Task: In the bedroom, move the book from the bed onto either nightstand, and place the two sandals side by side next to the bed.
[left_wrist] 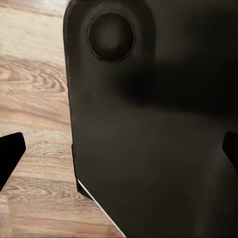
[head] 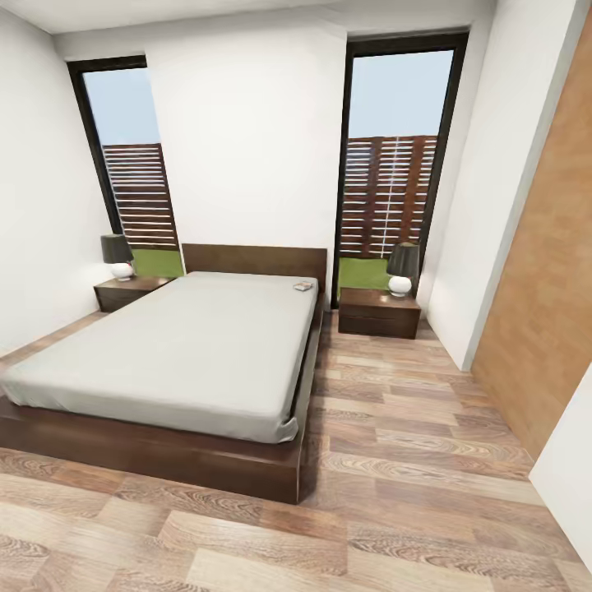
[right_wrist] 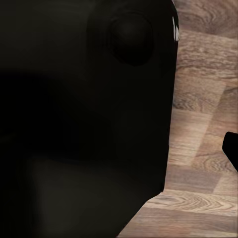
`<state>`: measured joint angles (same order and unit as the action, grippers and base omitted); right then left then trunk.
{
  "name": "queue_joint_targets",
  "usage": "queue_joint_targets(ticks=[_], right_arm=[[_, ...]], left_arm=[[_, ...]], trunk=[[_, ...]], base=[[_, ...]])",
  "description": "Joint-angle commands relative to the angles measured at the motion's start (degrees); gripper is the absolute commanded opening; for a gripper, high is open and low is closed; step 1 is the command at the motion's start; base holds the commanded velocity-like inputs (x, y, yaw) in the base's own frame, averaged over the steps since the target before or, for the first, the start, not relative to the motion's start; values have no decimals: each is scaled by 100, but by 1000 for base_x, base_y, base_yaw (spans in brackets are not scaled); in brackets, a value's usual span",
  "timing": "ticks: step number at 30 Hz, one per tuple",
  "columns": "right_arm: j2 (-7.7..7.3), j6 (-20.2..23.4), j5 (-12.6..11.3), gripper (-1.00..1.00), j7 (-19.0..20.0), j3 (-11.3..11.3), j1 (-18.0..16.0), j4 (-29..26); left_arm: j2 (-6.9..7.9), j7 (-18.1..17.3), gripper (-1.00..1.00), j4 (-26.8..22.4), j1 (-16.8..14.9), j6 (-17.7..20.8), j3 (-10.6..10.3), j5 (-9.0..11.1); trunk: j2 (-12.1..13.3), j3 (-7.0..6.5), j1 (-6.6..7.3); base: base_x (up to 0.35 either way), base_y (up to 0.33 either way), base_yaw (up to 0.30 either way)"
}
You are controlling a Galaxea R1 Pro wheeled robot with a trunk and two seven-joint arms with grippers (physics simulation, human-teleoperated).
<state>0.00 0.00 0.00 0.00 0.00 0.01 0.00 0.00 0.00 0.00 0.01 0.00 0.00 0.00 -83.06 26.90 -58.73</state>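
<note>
Nearest, the wrist views look down on the wood-plank floor (left_wrist: 34, 99). In the left wrist view a dark rounded robot body panel (left_wrist: 158, 129) stands between the left gripper's fingertips (left_wrist: 11, 148), which sit at opposite edges, so the jaws are spread wide with nothing in them. In the right wrist view a similar black panel (right_wrist: 84, 124) covers most of the floor (right_wrist: 203, 114); one right fingertip (right_wrist: 232, 148) peeks in at the edge, and I cannot tell how those jaws stand.

The head view takes in the bedroom. The bed (head: 164, 456) lies at about 10 o'clock, its grey mattress bare except for the book (head: 303, 286), a small thing lying near the headboard corner at 12 o'clock. Farther off, the right nightstand (head: 378, 316) at 1 o'clock carries a lamp (head: 402, 269); the left nightstand (head: 127, 292) at 11 o'clock carries another lamp (head: 117, 256). Behind are two tall windows (head: 399, 148).
</note>
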Motion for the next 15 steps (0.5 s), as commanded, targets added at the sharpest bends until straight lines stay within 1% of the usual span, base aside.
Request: queue_joint_targets(ticks=[1, 2, 7, 12, 15], right_arm=[[0, 0, 0, 100, 0, 0, -1, 0], [-9, 28, 23, 100, -33, 17, 33, 27], [-9, 0, 25, 100, -69, 27, 44, 23], [-9, 6, 13, 100, -81, 17, 36, 18], [-9, 22, 12, 100, -85, 12, 35, 20]], left_arm=[[0, 0, 100, 0, -1, 0, 0, 0], [-26, -9, 100, -9, -9, 0, 26, 26], [-26, -9, 100, -9, -9, 0, 26, 26], [-151, -9, 100, -157, -9, 7, 40, 67], [-171, -9, 100, -187, -9, 8, 42, 74]], trunk=[[-2, 3, 0], [-2, 3, 0], [-2, 3, 0], [-2, 3, 0], [-2, 3, 0]], base=[[0, 0, 0], [0, 0, 0], [0, 0, 0], [0, 0, 0], [0, 0, 0]])
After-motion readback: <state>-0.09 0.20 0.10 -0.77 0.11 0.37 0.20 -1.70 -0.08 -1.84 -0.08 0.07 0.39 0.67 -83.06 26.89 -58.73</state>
